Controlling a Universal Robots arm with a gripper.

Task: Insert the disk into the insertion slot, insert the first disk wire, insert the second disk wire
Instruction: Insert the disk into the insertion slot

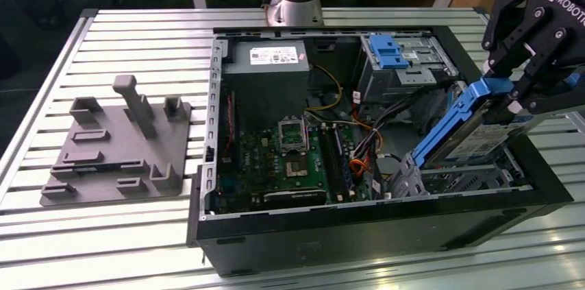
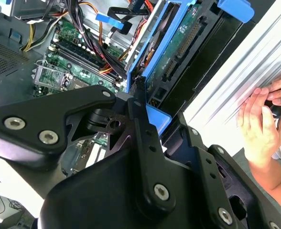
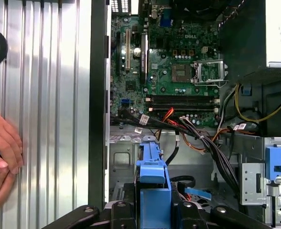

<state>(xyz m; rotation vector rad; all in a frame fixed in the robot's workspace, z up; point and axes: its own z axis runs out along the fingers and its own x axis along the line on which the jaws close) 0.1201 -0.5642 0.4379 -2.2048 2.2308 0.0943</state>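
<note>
My gripper [image 1: 518,101] is shut on the upper handle end of the disk [image 1: 459,134], a silver drive in a bright blue carrier. The disk hangs steeply tilted over the front right corner of the open computer case [image 1: 366,218]. Its lower end reaches down to the insertion slot [image 1: 475,179], a low silvery perforated cage. In both wrist views the blue carrier [image 3: 152,174] [image 2: 156,118] sits between my black fingers. Loose cables [image 3: 198,143], one with a blue connector [image 3: 198,193], lie beside the slot.
A taller grey cage with a blue clip [image 1: 391,53] stands behind the slot. The motherboard [image 1: 288,160] and power supply [image 1: 270,57] lie toward the exterior view's left. A grey fixture [image 1: 119,146] rests on the slatted table. A person's hands [image 2: 260,119] [image 3: 2,152] rest beside the case.
</note>
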